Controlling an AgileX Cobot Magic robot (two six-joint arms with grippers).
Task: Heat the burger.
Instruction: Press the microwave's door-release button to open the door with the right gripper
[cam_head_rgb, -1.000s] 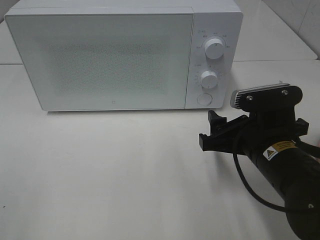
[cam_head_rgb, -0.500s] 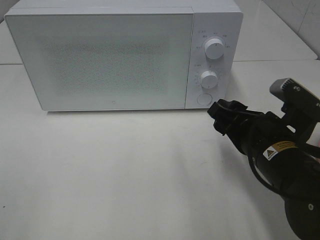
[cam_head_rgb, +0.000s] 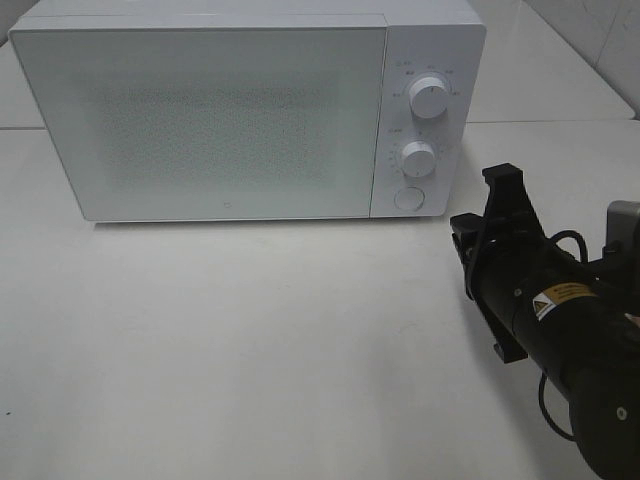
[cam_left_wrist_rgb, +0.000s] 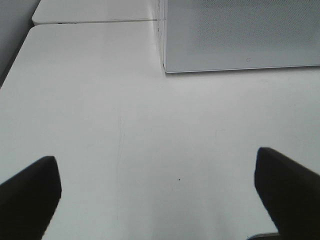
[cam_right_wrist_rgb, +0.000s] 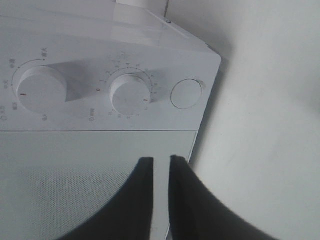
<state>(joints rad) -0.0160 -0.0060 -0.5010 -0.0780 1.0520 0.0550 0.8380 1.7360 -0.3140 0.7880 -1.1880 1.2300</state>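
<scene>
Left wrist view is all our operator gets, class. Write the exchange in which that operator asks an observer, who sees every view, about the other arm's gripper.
Operator: I see only table and a corner of the oven. Where is the right gripper?
Observer: The right gripper is off the microwave's front right corner, facing its control panel.
Operator: Is it holding anything?
Observer: No. Its fingers stand nearly together with nothing between them.
</scene>
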